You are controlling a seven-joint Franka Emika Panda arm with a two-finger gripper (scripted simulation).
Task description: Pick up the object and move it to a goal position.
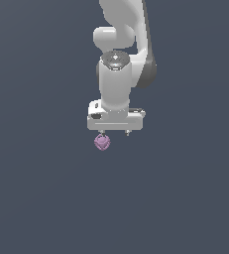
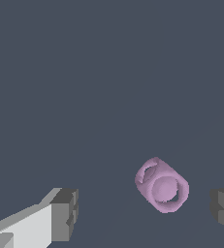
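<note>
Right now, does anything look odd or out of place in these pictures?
The small pale pink-purple lumpy object lies off-centre between the open white gripper fingers, apart from both and nearer one dark pad. Nothing looks spilled or damaged.

Open gap between the fingers [image 2: 65, 213]; the object [image 2: 162, 186] sits inside it (apparently touching neither), plain surface at every clock direction.

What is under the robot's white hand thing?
Under the end effector sits the small pink-purple object, below the finger on the exterior view's left. In the wrist view it lies between the open fingers, untouched. Around it is plain grey ground; nothing is hidden.
</note>
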